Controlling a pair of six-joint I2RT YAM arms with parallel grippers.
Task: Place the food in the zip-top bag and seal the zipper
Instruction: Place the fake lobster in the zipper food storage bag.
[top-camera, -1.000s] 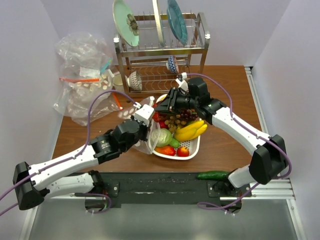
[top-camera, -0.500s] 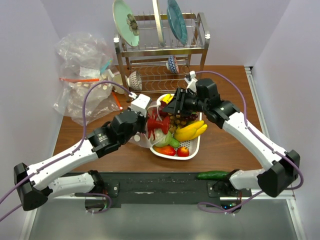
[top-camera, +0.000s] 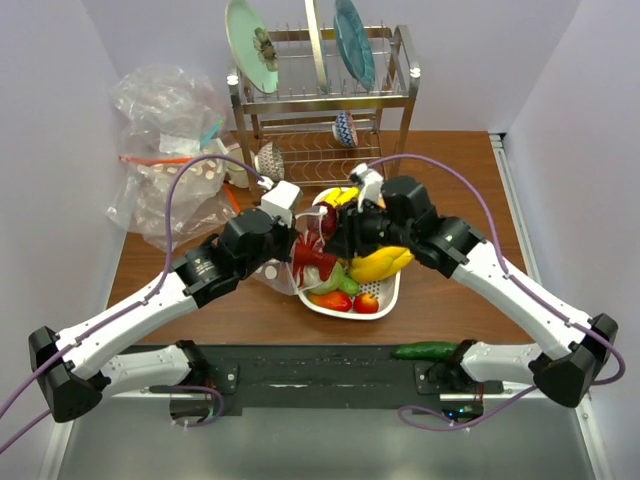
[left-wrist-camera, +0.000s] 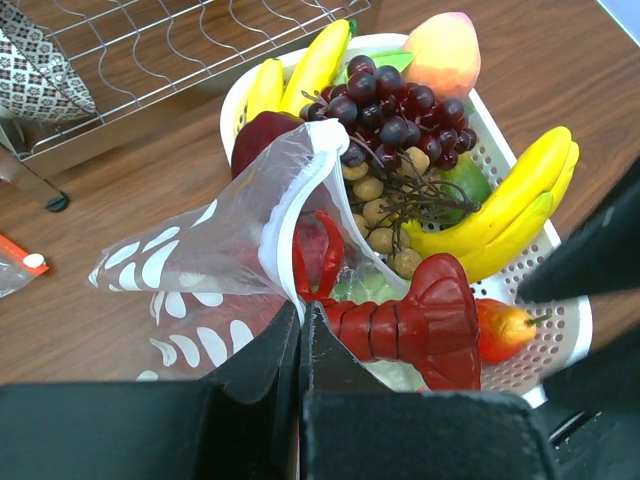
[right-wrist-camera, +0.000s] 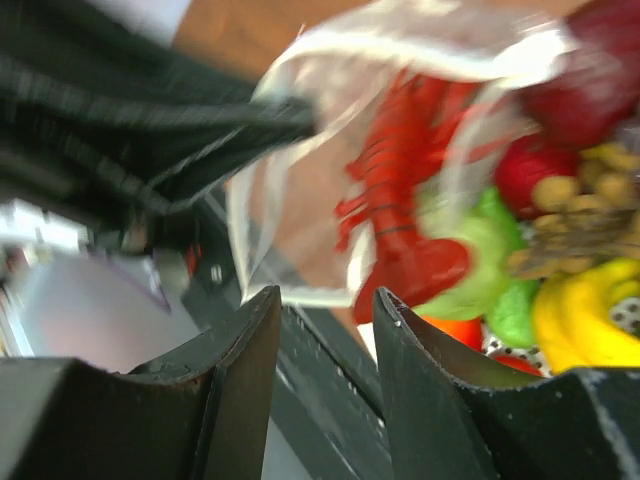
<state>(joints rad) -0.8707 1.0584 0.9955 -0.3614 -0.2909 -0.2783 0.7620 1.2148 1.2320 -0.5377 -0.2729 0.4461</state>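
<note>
Lobster (left-wrist-camera: 400, 322) had been lifted from the tray (left-wrist-camera: 565, 325) and let go half inside the bag (left-wrist-camera: 225, 235), whose rim was pinched by the left hand (left-wrist-camera: 300, 335), the right hand (right-wrist-camera: 325, 300) being parted and empty; further pushing was judged needed.

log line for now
left gripper: shut on clear white-dotted plastic bag | right gripper: open | red toy lobster: claws inside bag mouth, tail outside
</note>
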